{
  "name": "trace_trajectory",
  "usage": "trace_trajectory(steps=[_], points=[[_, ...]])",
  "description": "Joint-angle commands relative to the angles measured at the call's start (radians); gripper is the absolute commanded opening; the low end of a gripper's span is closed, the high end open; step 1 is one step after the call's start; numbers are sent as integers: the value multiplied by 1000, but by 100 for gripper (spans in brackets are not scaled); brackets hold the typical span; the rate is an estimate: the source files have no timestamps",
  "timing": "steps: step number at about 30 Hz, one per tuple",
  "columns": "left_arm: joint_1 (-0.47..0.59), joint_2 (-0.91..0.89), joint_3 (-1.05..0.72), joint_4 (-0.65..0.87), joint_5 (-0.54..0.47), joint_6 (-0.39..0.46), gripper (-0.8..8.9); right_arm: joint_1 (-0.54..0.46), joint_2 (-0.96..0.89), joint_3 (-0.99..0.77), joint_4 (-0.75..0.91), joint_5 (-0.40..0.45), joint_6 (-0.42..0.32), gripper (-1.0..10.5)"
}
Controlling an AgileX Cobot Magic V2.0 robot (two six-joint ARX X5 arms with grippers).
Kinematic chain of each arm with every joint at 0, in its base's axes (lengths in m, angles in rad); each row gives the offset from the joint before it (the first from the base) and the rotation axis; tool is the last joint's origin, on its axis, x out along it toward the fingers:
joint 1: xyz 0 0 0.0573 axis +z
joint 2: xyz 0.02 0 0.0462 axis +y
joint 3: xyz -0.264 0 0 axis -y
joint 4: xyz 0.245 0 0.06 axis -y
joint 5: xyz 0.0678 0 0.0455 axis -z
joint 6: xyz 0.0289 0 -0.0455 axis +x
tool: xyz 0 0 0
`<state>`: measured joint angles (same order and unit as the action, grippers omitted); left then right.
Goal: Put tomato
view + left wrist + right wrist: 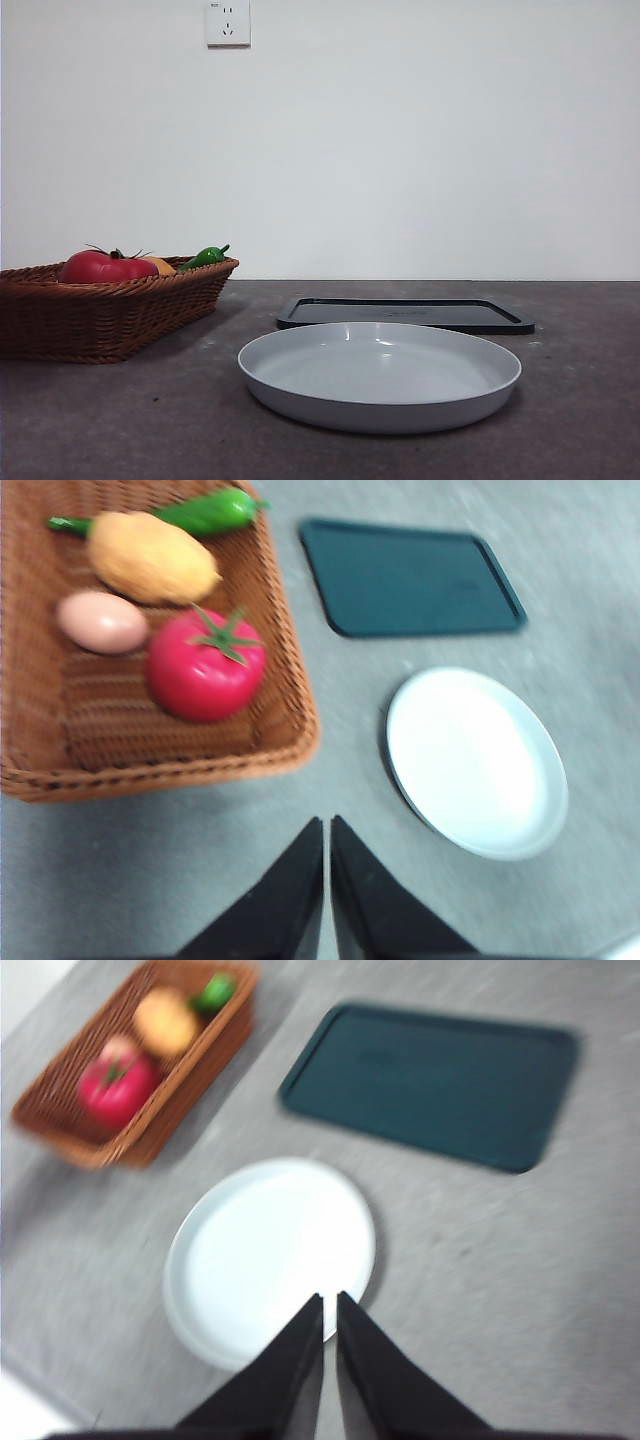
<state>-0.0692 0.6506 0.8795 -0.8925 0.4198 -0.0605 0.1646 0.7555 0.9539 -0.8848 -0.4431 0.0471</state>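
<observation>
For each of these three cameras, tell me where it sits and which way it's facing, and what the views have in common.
Front view: low at table height, looking level across at the woven brown wicker basket, round white plate and flat dark rectangular tray; no arm shows.
Left wrist view: on the left arm, looking down at the basket holding the glossy red tomato; left gripper jaws closed.
Right wrist view: on the right arm, looking down over the plate; right gripper jaws closed.
All three views share the basket, tomato, plate and tray.
</observation>
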Motion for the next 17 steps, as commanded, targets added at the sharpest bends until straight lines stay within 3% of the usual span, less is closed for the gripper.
trace_trajectory(steps=[1, 7, 9, 11, 14, 15, 17], points=[[-24, 19, 34, -26, 5, 46, 10, 51, 31, 21, -12, -3, -34, 13], [-41, 19, 34, -35, 5, 49, 11, 132, 47, 21, -29, -2, -40, 14], [-41, 19, 34, -34, 5, 48, 78, 132, 47, 21, -30, -2, -40, 14], [-41, 19, 34, -34, 5, 48, 224, 132, 47, 21, -30, -2, -39, 35], [-41, 19, 34, -34, 5, 41, 448, 132, 47, 21, -30, -2, -32, 322], [-41, 19, 34, -34, 5, 41, 471, 132, 47, 21, -30, -2, -32, 384], [-41, 20, 34, -32, 4, 41, 471, 132, 47, 21, -30, -2, -32, 404]])
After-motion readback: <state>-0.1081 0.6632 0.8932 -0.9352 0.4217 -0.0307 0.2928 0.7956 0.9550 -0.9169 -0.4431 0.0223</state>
